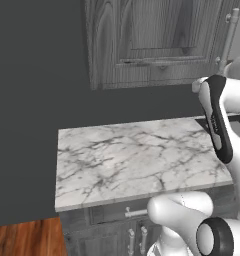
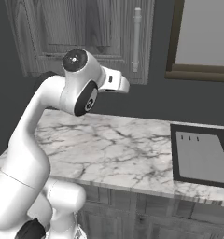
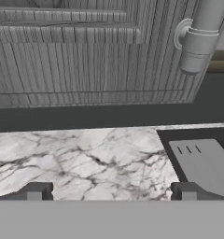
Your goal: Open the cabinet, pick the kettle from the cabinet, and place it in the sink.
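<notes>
The robot's hand (image 3: 111,192) stands released, its two dark fingertips (image 3: 35,191) spread wide with nothing between them, raised above the white grey-veined marble surface (image 1: 137,160) and facing the wall. Straight ahead of it, high on that wall, hangs one tall dark grey wood-grain cabinet (image 3: 86,51) with a recessed-panel door, shut. One long light-grey cylindrical bar handle (image 3: 200,35) runs upright along the door's right edge; its lower end shows up and to the right of the hand, apart from the fingertips.

To the right on the surface lies one wide black rectangular sink (image 2: 201,156) with a light grey drainboard panel (image 3: 205,163) set into it, bearing three small slots at its far end. The kettle cannot be seen with the door closed.

The marble surface tops a run of dark grey lower cabinets (image 1: 109,232) carrying three small silver handles: one horizontal above two upright. The wall behind is flat dark grey. A dark-framed pale panel (image 2: 202,37) sits on the wall above the sink. Reddish wood flooring (image 1: 24,240) shows at the near left.
</notes>
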Tool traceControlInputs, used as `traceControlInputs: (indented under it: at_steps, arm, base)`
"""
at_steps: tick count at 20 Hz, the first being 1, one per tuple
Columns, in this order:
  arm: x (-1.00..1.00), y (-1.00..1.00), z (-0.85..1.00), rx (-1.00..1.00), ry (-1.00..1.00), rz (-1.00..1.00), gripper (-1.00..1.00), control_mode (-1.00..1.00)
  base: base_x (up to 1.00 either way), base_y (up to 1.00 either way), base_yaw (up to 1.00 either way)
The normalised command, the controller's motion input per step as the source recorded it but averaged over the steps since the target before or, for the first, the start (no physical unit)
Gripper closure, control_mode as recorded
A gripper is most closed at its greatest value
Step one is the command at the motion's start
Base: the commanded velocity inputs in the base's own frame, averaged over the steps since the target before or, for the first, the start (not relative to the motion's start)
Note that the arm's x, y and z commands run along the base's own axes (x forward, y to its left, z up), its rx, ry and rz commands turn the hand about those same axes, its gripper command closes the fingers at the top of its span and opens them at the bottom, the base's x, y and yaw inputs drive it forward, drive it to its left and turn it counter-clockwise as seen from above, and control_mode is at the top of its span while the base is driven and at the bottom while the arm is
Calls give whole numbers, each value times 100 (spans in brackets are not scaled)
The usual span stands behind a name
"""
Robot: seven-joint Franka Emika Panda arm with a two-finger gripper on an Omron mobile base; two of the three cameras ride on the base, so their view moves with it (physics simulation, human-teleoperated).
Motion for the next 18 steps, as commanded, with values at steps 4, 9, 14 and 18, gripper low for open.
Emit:
traceControlInputs:
  at_steps: [4, 9, 14, 18]
  arm:
    - [11, -19, 35, 0, 0, -4, -100, -100]
    - [9, -21, 28, 0, -3, 0, -100, -100]
    - [8, -20, 28, 0, 0, -1, -100, -100]
    - [7, -21, 29, 0, 0, 0, -100, -100]
  base:
    - [0, 0, 0]
    - [0, 0, 0]
    - [0, 0, 0]
    - [0, 0, 0]
